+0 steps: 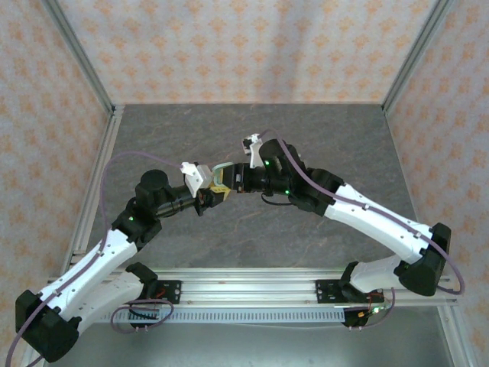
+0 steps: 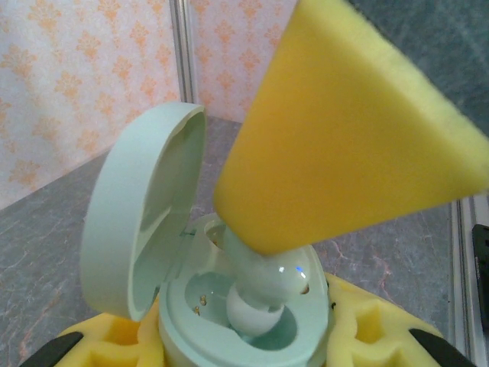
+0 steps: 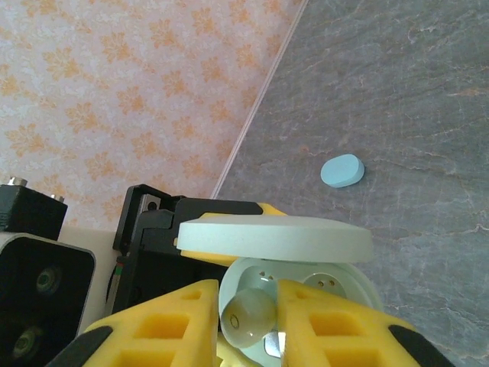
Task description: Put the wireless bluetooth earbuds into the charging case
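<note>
In the left wrist view, a blurred yellow foam finger is covering the upper end of the whitish-green rounded plastic earbud, and the bottom edge is cutting off the pale green oval plastic charging case. In the right wrist view, the case's raised lid is hiding its rear rim.

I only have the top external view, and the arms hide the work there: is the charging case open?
Observer: Yes. The left wrist view shows the pale green case held between the left fingers, its lid hinged up.
Operator: Where is the earbud?
Observer: A whitish-green earbud rests in the open base, between the right fingers; whether they grip it, I cannot tell.
Operator: Anything else lying about?
Observer: A pale blue oval piece lies on the table beyond the case.
</note>
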You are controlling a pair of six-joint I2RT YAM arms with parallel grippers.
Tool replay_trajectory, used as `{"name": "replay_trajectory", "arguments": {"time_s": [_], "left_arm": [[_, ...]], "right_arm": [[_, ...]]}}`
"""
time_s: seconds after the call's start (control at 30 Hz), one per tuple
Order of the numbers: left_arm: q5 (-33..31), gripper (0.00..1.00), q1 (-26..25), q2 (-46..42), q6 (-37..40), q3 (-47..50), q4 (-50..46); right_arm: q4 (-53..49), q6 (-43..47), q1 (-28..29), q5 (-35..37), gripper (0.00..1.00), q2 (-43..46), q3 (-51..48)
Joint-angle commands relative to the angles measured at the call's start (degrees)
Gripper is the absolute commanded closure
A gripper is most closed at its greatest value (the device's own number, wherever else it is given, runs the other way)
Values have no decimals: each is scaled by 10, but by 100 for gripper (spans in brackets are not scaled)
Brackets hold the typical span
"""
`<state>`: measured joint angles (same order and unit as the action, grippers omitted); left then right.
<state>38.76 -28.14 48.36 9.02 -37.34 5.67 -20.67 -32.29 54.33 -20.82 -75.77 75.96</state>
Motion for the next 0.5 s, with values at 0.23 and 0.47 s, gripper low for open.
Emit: {"name": "replay_trajectory", "arguments": {"time_s": [0.23,0.47], "left_arm": [[10,94,-3,-12,-1,-7,18],[7,94,-3,-14,-1,-5,17]], "right_arm": [[-41,15,8,3,71,-23,45],[-58,16,8,3,71,-24,69]]}}
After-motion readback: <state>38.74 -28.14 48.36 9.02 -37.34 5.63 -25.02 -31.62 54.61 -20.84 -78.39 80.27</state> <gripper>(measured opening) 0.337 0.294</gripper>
